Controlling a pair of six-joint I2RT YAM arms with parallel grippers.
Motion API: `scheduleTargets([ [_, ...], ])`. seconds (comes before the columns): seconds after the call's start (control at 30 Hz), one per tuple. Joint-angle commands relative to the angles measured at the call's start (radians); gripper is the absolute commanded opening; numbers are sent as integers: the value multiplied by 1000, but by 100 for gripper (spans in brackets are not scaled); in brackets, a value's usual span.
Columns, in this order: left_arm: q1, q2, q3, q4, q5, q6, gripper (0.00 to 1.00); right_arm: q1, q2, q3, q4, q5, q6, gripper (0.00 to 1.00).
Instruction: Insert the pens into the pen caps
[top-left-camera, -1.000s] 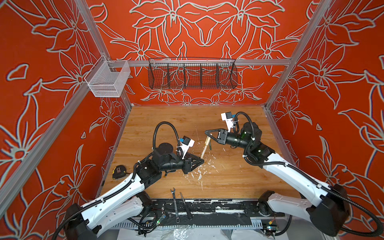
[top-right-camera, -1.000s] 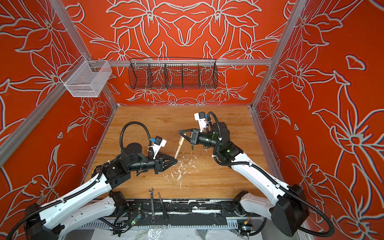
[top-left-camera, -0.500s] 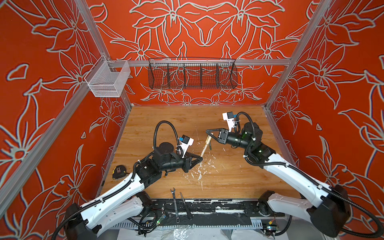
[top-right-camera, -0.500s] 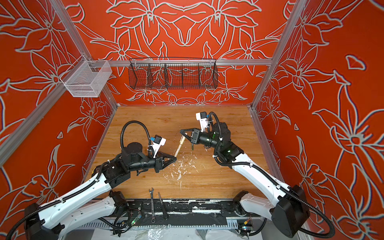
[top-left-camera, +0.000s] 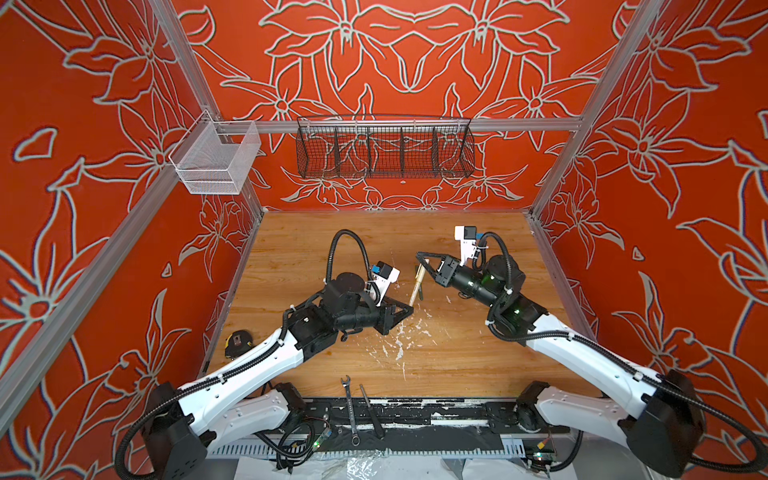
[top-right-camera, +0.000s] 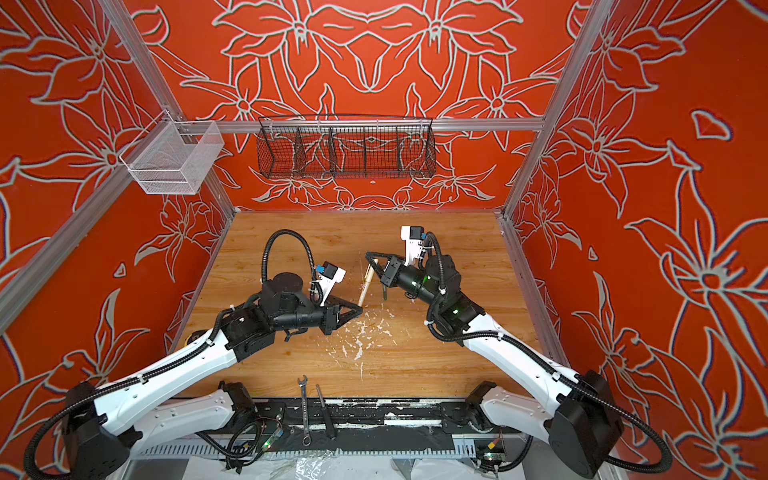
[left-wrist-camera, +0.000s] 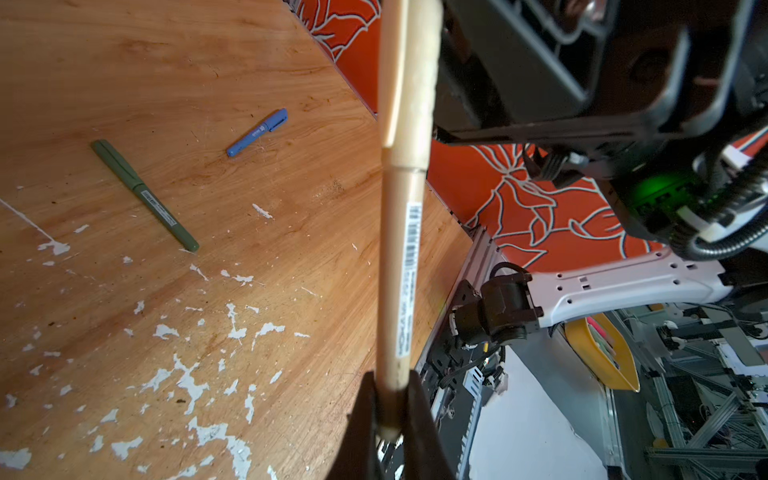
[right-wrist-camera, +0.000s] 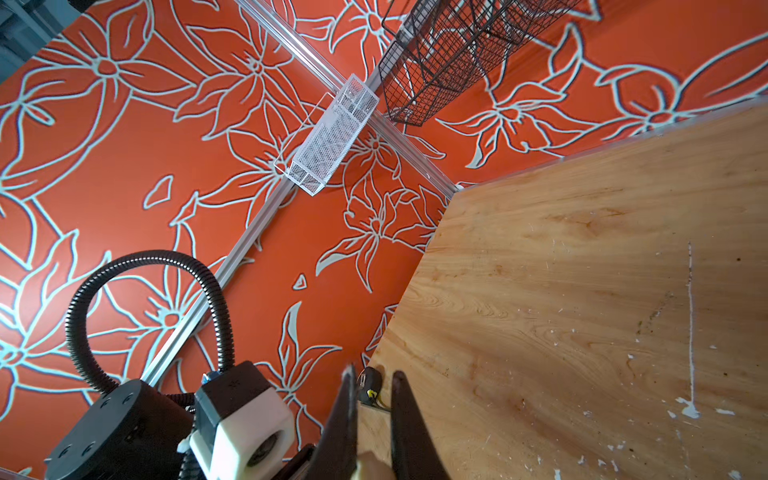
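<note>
A tan pen (left-wrist-camera: 405, 266) with barcode label, cream cap (left-wrist-camera: 409, 83) fitted; left gripper (left-wrist-camera: 390, 419) clamps its tail, right gripper (top-left-camera: 422, 259) clamps the cap end.

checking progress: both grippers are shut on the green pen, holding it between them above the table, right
Not the green pen: the left gripper and right gripper are shut on the tan pen, holding it between them above the table. The left wrist view shows it; the green pen lies on the table.
</note>
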Motion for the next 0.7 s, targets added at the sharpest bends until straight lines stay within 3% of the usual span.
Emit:
scheduleTargets([
  [0.0, 33, 1, 109, 268, -169, 16, 0, 82, -10, -73, -103, -126, 17, 0],
  [0.17, 63, 40, 172, 284, -177, 44, 0, 103, -51, -125, -105, -64, 38, 0],
  [0.67, 141, 126, 190, 500, -132, -44, 0, 156, -100, -200, -60, 16, 92, 0],
])
